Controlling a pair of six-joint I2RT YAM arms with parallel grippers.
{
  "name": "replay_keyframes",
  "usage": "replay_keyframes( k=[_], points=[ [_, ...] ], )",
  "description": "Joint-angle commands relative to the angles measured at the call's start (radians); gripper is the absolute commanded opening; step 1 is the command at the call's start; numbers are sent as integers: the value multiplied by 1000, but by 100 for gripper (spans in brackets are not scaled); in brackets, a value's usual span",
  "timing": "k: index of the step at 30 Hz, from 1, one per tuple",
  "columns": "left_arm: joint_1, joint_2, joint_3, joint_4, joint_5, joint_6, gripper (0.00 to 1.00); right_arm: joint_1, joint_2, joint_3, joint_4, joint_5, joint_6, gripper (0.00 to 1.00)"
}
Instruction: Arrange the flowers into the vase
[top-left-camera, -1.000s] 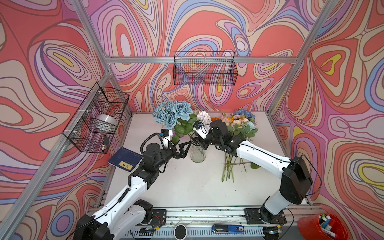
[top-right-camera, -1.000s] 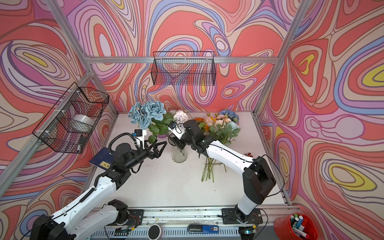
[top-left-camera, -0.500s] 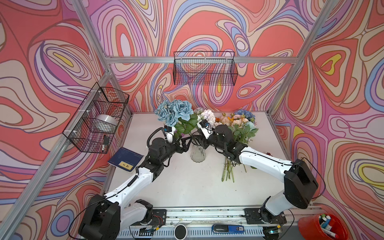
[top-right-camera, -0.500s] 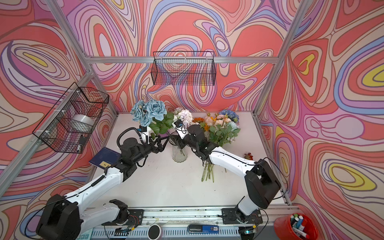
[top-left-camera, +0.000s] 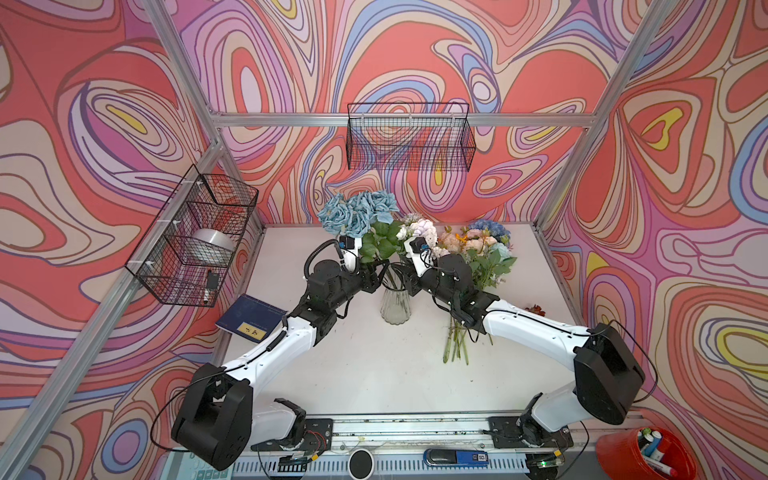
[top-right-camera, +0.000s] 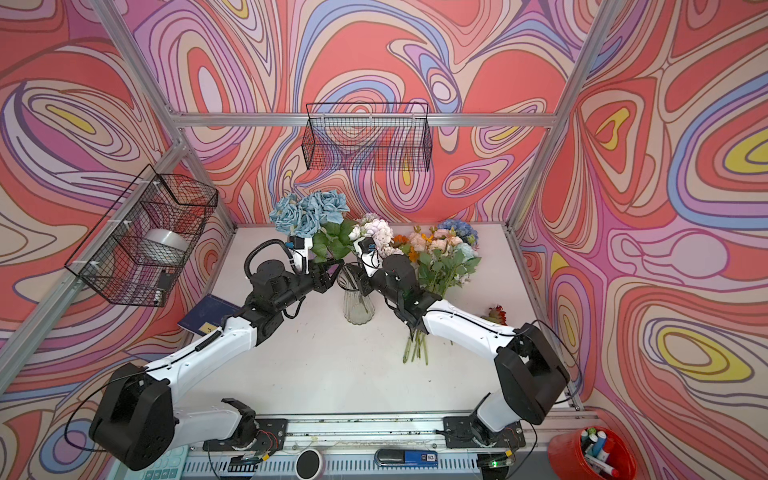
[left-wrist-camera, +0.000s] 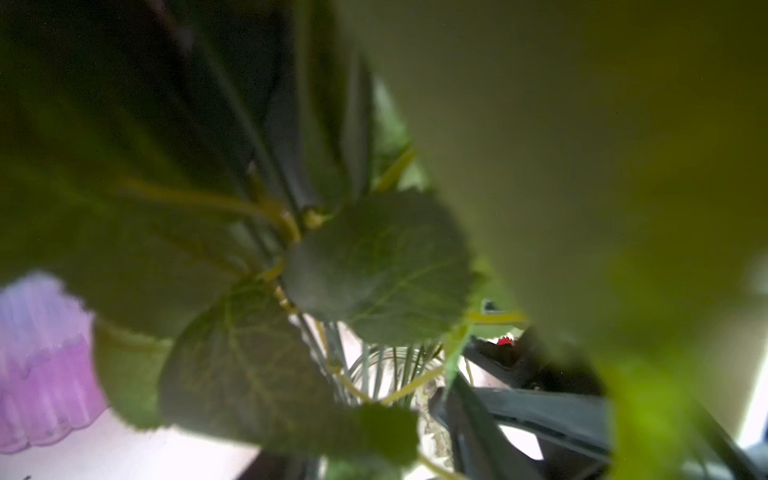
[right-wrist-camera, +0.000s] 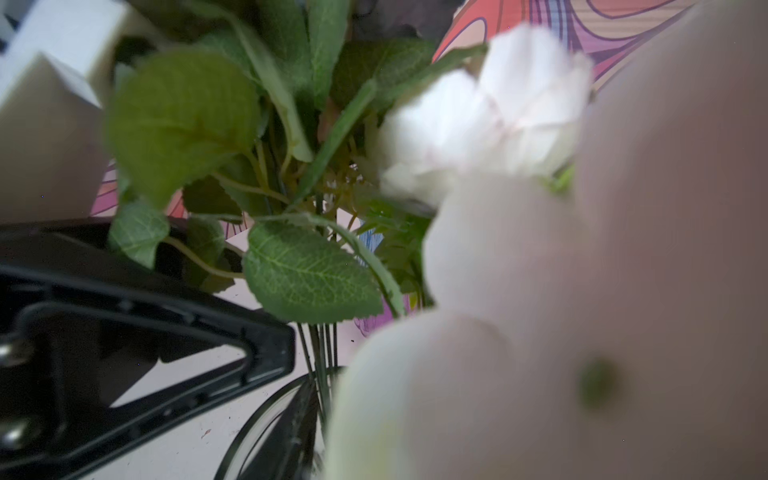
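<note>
A clear glass vase (top-left-camera: 395, 309) (top-right-camera: 358, 309) stands mid-table with dusty-blue roses (top-left-camera: 357, 212) and their leaves in it. My left gripper (top-left-camera: 377, 277) (top-right-camera: 330, 277) is half open, closing on the roses' green stems just above the rim. From the other side my right gripper (top-left-camera: 405, 277) (top-right-camera: 356, 276) is at the rim, part open by the stem of white and lilac flowers (top-left-camera: 420, 230) (right-wrist-camera: 478, 124). Their stems run down into the vase (right-wrist-camera: 249, 424). Leaves fill the left wrist view and hide its jaws; the vase rim (left-wrist-camera: 390, 361) shows below them.
A loose bunch of pink, orange and blue flowers (top-left-camera: 478, 249) lies right of the vase, under my right arm. A red daisy (top-left-camera: 536, 308) lies further right. A blue notebook (top-left-camera: 249, 322) lies at the left edge. Wire baskets (top-left-camera: 409, 137) (top-left-camera: 195, 237) hang on the walls.
My left gripper reached in to the vase and began to close on the rose stems. My right gripper stayed at the rim by the white and lilac flowers, shifting only slightly.
</note>
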Motion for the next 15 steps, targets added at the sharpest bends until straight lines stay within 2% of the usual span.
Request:
replay_keyframes(
  k=[1,2,8,13,15],
  points=[
    [-7,21,30,18,-12,19,20,1,-25,-14,24,27,-3,42],
    [-13,19,24,22,-16,23,16,0,-24,-14,24,29,-3,42],
    [-92,-43,-47,1,-88,122,7,1,-7,-12,25,26,-5,42],
    [-116,-69,-96,-26,-136,143,8,0,-1,-9,21,22,-11,42],
    [-117,-74,-109,-31,-152,144,15,0,2,-5,15,12,-11,41]
  ],
)
